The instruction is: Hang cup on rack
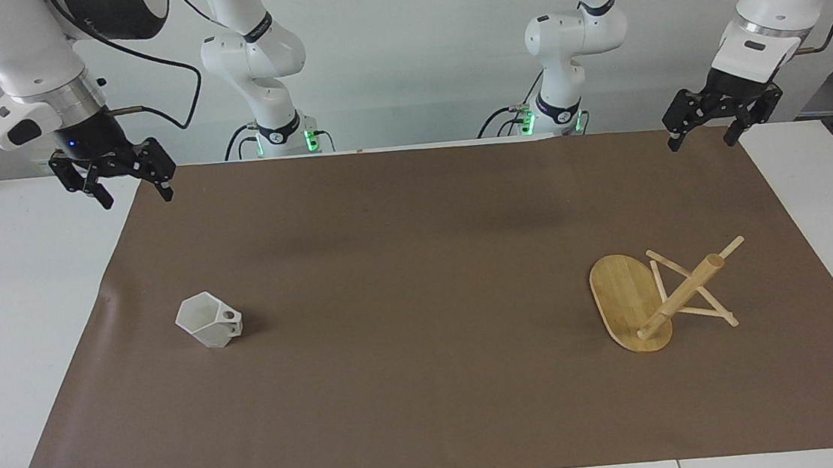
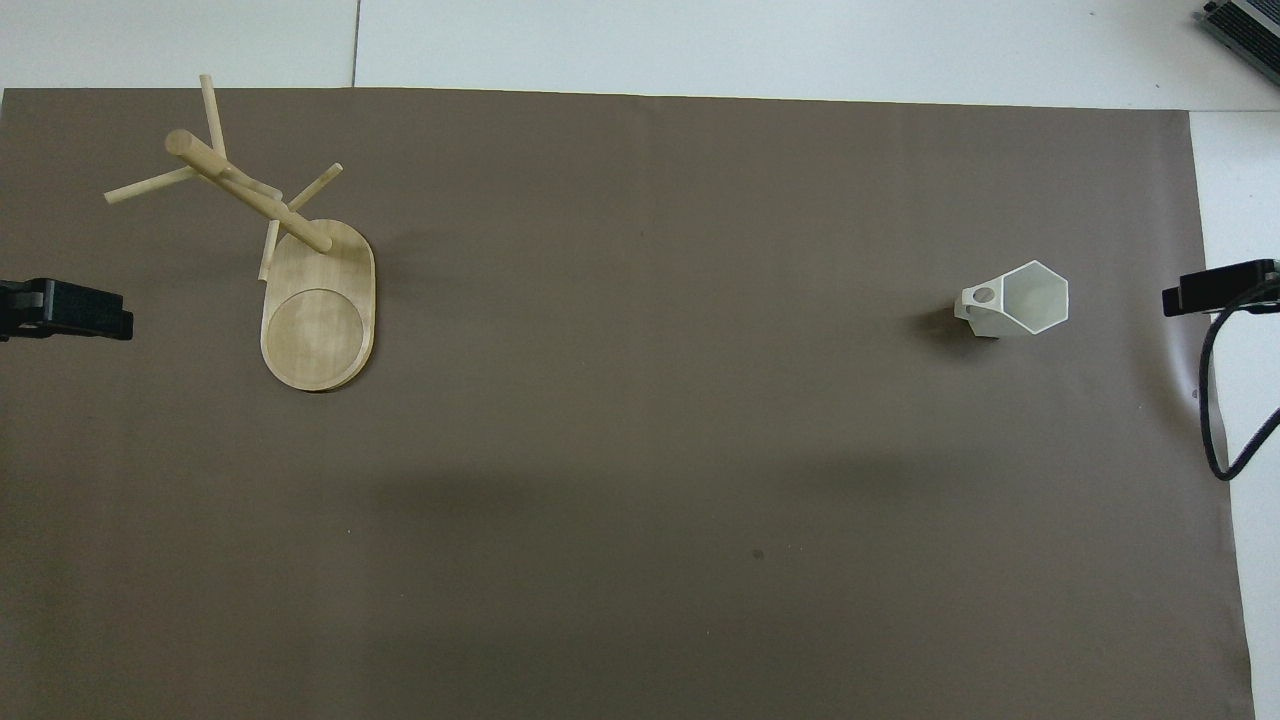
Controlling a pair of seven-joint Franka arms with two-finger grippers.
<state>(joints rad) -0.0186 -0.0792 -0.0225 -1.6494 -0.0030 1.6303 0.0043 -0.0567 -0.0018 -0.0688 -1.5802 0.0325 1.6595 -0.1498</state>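
The white faceted cup (image 1: pixel 208 329) stands upright on the brown mat toward the right arm's end of the table, its pierced handle turned toward the table's middle; it also shows in the overhead view (image 2: pixel 1026 298). The bamboo rack (image 1: pixel 627 298) stands on its oval base toward the left arm's end, with its post and crossing pegs at the base's end farther from the robots (image 2: pixel 318 320). My right gripper (image 1: pixel 139 199) hangs open and empty high over the mat's side edge, about level with the cup. My left gripper (image 1: pixel 701 143) hangs open and empty high over the opposite side edge, beside the rack.
The brown mat (image 1: pixel 419 264) covers most of the white table (image 1: pixel 9 315). In the overhead view only the left gripper's tip (image 2: pixel 75 309) and the right gripper's tip (image 2: pixel 1218 288) show at the edges, with a black cable (image 2: pixel 1212 400) by the right one.
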